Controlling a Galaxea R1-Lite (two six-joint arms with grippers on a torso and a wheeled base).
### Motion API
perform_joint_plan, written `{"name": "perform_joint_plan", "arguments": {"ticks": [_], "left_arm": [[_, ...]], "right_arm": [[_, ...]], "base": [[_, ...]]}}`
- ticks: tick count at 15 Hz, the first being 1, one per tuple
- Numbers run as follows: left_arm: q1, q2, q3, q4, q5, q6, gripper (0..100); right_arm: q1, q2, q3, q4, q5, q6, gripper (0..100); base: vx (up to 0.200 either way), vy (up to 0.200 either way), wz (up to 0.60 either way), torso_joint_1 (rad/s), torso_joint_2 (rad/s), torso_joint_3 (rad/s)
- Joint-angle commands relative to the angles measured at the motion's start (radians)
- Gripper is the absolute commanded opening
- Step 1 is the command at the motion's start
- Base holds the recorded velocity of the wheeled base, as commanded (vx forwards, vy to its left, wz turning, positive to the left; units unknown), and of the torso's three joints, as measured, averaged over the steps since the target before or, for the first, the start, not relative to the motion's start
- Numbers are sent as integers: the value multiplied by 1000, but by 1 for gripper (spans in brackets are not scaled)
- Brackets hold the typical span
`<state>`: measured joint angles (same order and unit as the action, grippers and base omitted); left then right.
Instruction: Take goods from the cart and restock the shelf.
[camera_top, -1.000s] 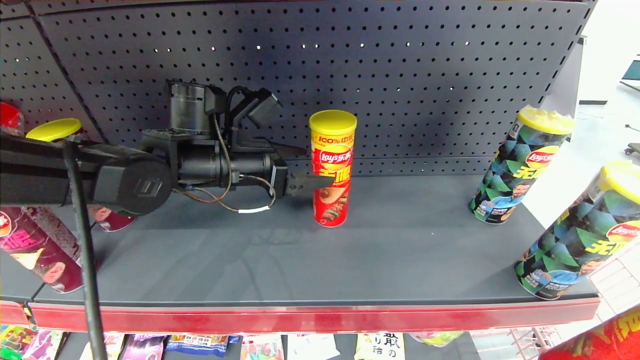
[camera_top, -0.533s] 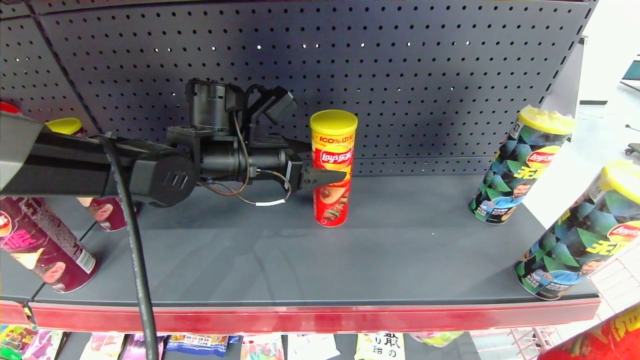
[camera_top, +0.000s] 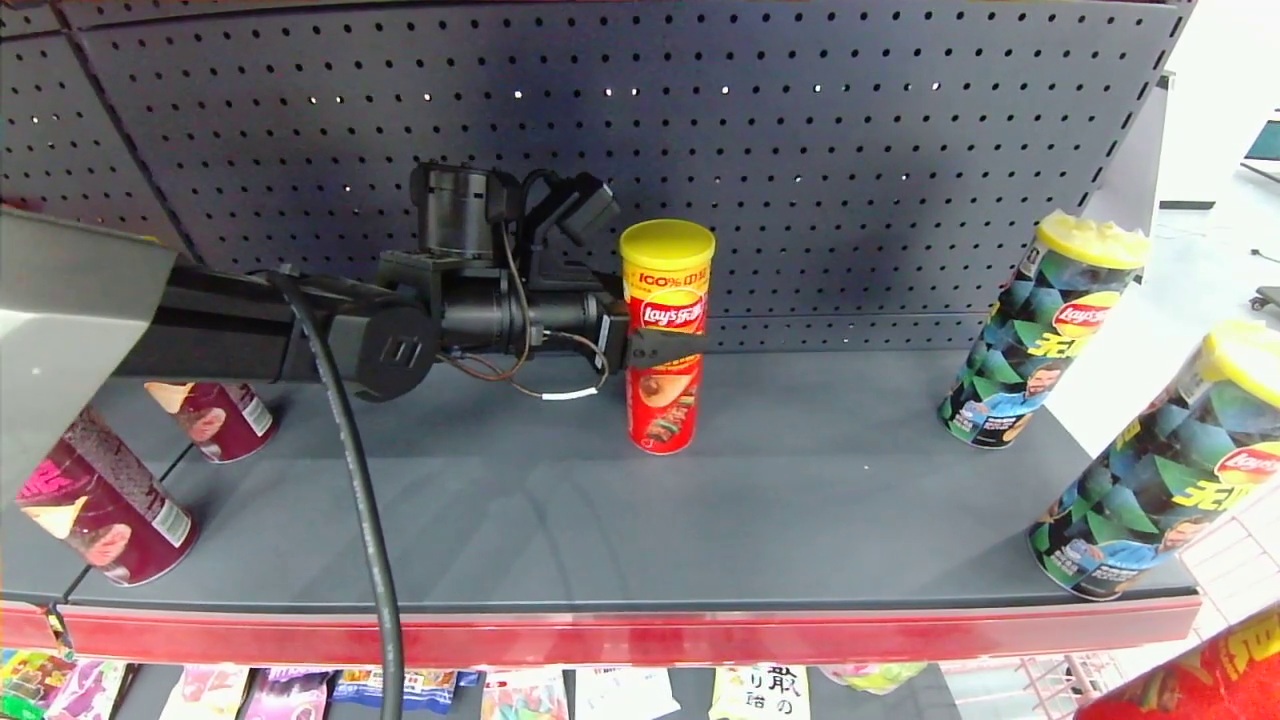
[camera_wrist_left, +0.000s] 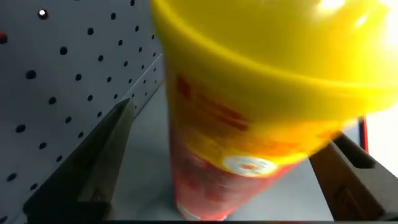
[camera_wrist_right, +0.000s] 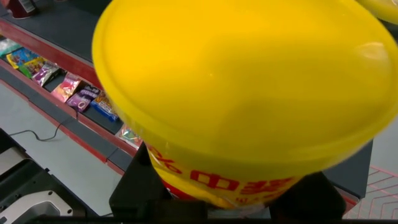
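A red chip can with a yellow lid (camera_top: 663, 335) stands upright mid-shelf, close to the pegboard. My left gripper (camera_top: 682, 338) reaches in from the left and is open, one finger (camera_top: 672, 348) in front of the can and the other behind it. In the left wrist view the can (camera_wrist_left: 249, 124) sits between the two fingers (camera_wrist_left: 93, 168) with a gap on each side. In the right wrist view a second red can with a yellow lid (camera_wrist_right: 236, 106) fills the frame, and my right gripper (camera_wrist_right: 230, 202) is shut on its body below the lid.
Two dark teal cans (camera_top: 1040, 335) (camera_top: 1160, 470) lean at the shelf's right end. Two maroon cans (camera_top: 100, 510) (camera_top: 215, 420) stand at the left. The shelf (camera_top: 620, 630) has a red front lip. Snack packets (camera_top: 400, 690) lie on the shelf below.
My left arm has pushed rightward along the shelf. Its fingertips, first just touching the can's left side, now straddle the can. The can has not moved.
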<state>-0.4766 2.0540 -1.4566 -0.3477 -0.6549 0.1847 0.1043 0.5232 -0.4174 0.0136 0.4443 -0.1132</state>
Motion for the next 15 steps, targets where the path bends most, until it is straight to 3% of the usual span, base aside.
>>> {"name": "perform_joint_plan", "arguments": {"ticks": [1,5,8,12,15], "left_arm": [[-2,15,-11,1,0,-1,0],[-23,-2,-2,15,0,-5,0],[-23,-64,56,24,0,-4,0],[-22,-253,291,19,4,-1,0],[-25,-362,421,18,43,2,0]], "right_arm": [[0,1,2,0,1,0,0],[-1,1,8,0,1,1,0],[0,1,6,0,-1,1,0],[0,18,-9,-1,-1,1,0],[0,15,-6,-1,-1,1,0]], "base": [[0,0,0,0,0,0],[0,0,0,0,0,0],[0,0,0,0,0,0],[0,0,0,0,0,0],[0,0,0,0,0,0]]}}
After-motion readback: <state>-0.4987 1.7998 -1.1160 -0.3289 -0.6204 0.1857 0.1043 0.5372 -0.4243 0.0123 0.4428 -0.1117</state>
